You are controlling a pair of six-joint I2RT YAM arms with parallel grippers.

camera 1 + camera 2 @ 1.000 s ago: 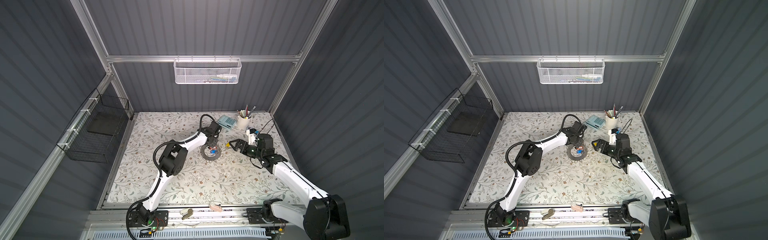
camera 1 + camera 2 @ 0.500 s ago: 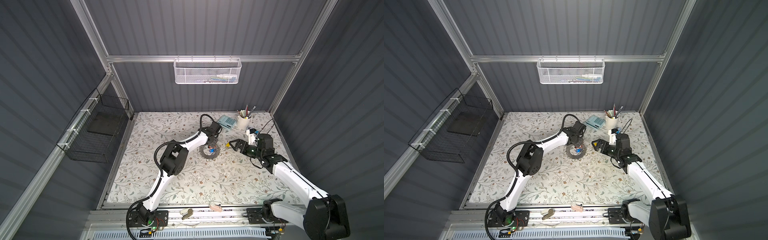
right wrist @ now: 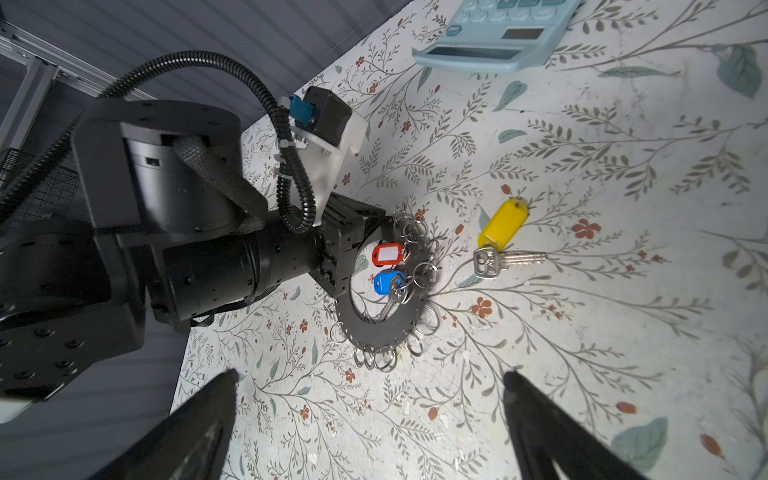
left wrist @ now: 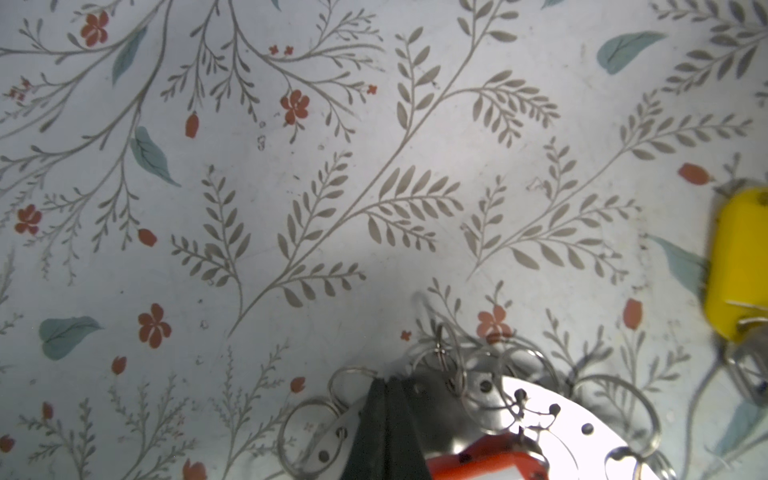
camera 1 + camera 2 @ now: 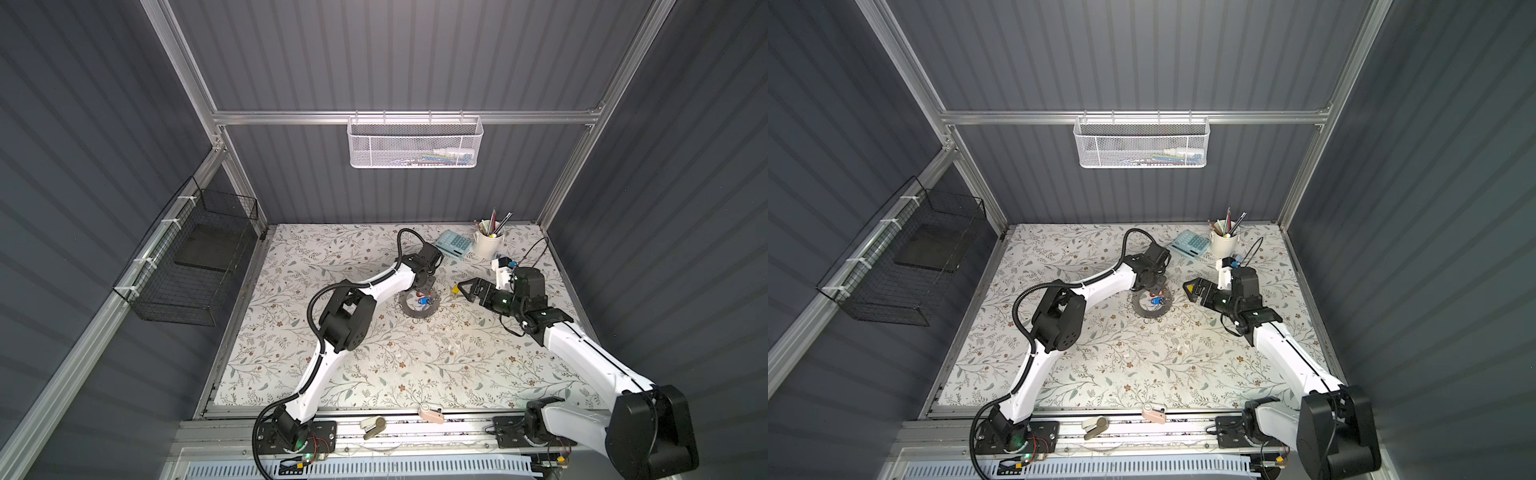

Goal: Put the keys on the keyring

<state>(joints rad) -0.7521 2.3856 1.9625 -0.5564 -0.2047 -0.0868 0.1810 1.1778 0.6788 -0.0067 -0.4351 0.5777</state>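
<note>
On the floral tabletop the keyring was held at its rim by the closed left gripper, while the yellow-tagged key was seen lying just beside the keyring, blade pointing away, nearer the wide-open, empty right gripper.

Pale off-white surface printed with grey-green leafy sprigs, teal leaves and small rust-red flowers. Dull dark-grey metal keyring edged with silvery wire loops. Red tag with a white insert; plain blue tag; bright yellow tag; silver key. Pale blue calculator. White cup. Left arm and right arm are white with black joints. Walls are dark grey and ribbed.
</note>
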